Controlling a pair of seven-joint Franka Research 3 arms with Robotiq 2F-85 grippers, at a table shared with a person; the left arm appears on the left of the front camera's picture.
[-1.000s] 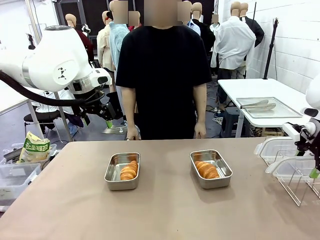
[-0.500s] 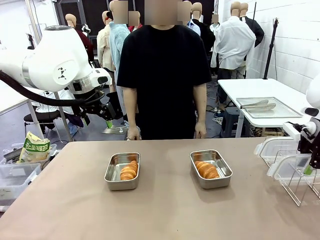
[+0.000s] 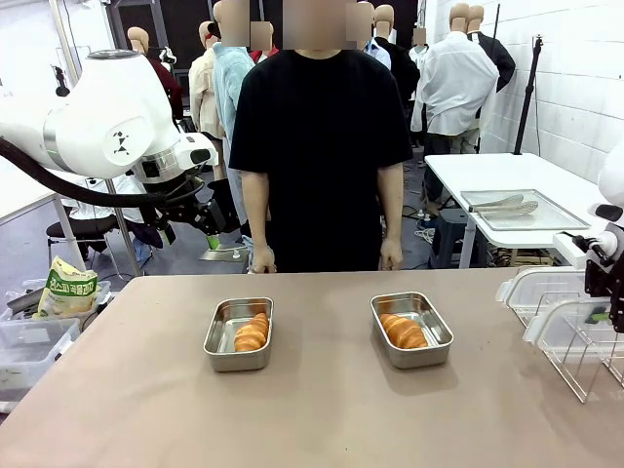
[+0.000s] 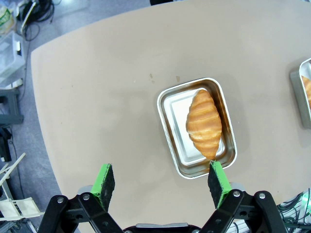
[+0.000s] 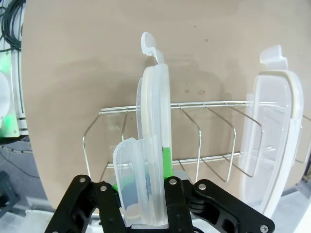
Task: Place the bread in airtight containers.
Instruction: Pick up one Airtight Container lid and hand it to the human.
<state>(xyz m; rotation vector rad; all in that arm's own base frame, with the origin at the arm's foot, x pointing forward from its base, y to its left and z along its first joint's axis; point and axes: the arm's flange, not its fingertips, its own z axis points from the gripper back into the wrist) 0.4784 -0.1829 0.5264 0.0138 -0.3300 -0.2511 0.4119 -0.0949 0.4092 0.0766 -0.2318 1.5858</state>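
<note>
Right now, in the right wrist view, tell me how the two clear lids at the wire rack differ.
The gripped lid is clamped in the shut right gripper; the free lid stands untouched in the wire rack. The gripped lid shows edge-on, mid-rack; the free lid shows more of its face, at the rack's end. Both are clear plastic, white-rimmed, tab uppermost, standing on edge.

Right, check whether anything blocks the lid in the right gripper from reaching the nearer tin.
Nothing visible does. The right gripper is shut on a clear lid standing in the wire rack, so it probably has to lift out first. Between rack and tin, only bare table shows.
</note>
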